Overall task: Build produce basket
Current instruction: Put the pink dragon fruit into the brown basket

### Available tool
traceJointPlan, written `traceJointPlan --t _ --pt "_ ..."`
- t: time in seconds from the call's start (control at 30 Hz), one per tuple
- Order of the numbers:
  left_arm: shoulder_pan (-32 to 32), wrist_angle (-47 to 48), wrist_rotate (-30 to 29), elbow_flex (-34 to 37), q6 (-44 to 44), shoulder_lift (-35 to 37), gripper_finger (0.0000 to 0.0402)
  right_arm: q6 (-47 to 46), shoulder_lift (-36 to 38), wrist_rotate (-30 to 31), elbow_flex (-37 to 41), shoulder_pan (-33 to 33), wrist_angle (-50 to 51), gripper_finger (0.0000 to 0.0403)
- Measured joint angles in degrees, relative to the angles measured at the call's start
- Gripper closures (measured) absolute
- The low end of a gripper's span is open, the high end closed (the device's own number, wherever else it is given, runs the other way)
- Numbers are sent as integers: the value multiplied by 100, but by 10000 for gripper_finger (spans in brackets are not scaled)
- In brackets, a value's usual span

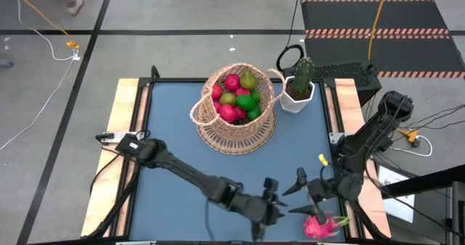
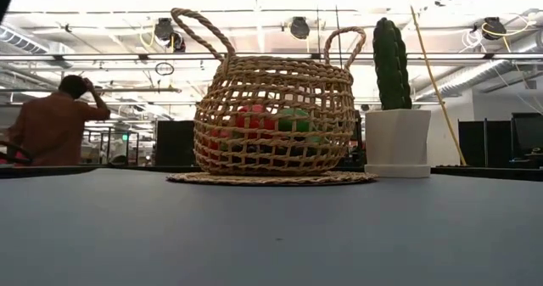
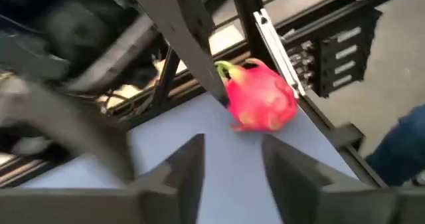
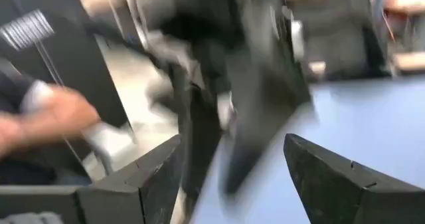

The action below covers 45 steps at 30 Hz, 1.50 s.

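no readable text, labels, brands or numbers anywhere

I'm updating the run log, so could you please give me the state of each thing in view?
basket: upright, filled with fruit.
dragon fruit: on the table's near edge, not gripped.
left gripper: open, empty, near the dragon fruit.
right gripper: open, empty.
cactus pot: upright beside the basket.
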<state>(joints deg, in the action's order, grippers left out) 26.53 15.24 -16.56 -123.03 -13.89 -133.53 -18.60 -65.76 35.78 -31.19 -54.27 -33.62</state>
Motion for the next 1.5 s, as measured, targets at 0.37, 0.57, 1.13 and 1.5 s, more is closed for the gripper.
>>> traceJointPlan --t 0.37,0.57,1.13,1.5 --pt "225 -1302 -1252 3429 1078 2463 361 -2069 75 -1593 -1535 5 4386 149" --pt "162 -2026 -1433 4712 1702 3178 330 -3291 26 -2695 -1877 37 5979 149" --pt "-541 -2677 -1604 5415 2429 3272 29 -4256 -1490 -3096 -1883 -1018 5736 81" --pt "-593 -2048 -2021 5415 3054 3333 12 -3575 -2246 -4043 -1900 -800 5825 109"
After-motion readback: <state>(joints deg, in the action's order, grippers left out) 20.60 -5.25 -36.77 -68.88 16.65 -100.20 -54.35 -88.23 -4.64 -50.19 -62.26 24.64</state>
